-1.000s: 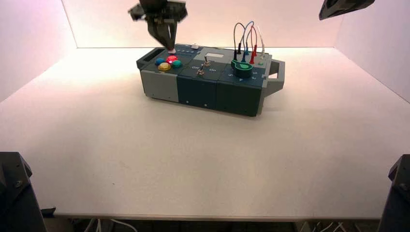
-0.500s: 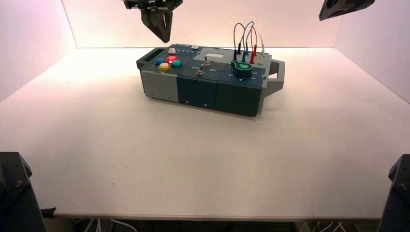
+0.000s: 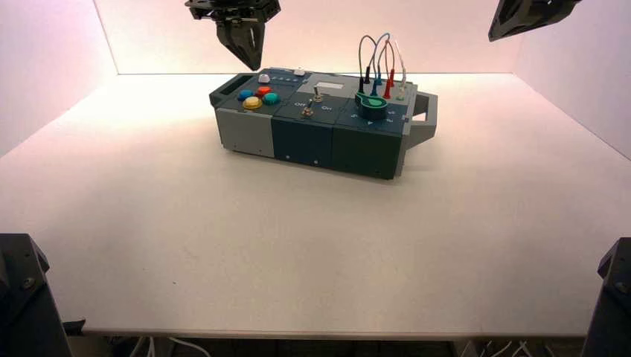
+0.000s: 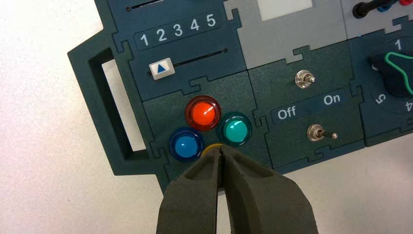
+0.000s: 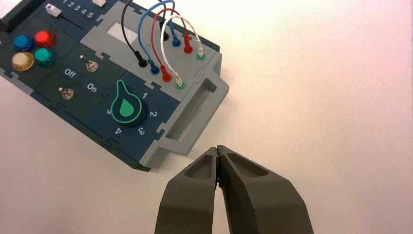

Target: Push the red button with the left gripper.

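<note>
Operator: Where is the target?

Technician: The red button (image 4: 203, 113) is the far one of four at the left end of the box (image 3: 248, 132). The blue button (image 4: 186, 145) sits to its left, the green button (image 4: 236, 130) to its right, the yellow button (image 4: 211, 147) on the near side.

Operator: State of the left end effector (image 4: 220, 147)?

Technician: Narrow: both tips meet in one point, holding nothing. It hangs above the box, apart from the red button. Whether a press is complete cannot be determined here.

Operator: Procedure, if a press is due?

Technician: Centre the joined tips over the red dome before descending. Lower steadily, press straight down, then lift straight off. A sideways approach risks the neighbouring buttons or the white slider cap (image 4: 161, 68), set at the "1" end on the far side.

Operator: And the right end effector (image 5: 217, 147)?

Technician: Idle, tips together, raised beyond the box's right end. The box rests on the far part of the surface (image 3: 312, 253).
</note>
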Controlling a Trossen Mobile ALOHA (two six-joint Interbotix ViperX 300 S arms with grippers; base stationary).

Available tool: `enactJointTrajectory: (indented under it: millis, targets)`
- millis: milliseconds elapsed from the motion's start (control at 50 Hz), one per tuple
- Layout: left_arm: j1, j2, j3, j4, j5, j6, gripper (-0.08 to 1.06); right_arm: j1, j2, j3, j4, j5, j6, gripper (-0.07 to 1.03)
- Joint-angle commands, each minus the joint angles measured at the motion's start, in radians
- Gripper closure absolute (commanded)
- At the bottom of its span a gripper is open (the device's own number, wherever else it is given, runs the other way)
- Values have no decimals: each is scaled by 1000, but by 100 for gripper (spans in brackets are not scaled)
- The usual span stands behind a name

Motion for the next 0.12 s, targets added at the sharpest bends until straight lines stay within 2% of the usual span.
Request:
enactJointTrajectory:
  millis: [20, 120]
  targets:
    - [-5, -37, -14, 0, -5, 6, 101, 3, -5, -34, 0, -3, -2, 98]
    - [-3, -37, -14, 2, -6, 6, 101, 5, -5, -34, 0, 2, -2, 98]
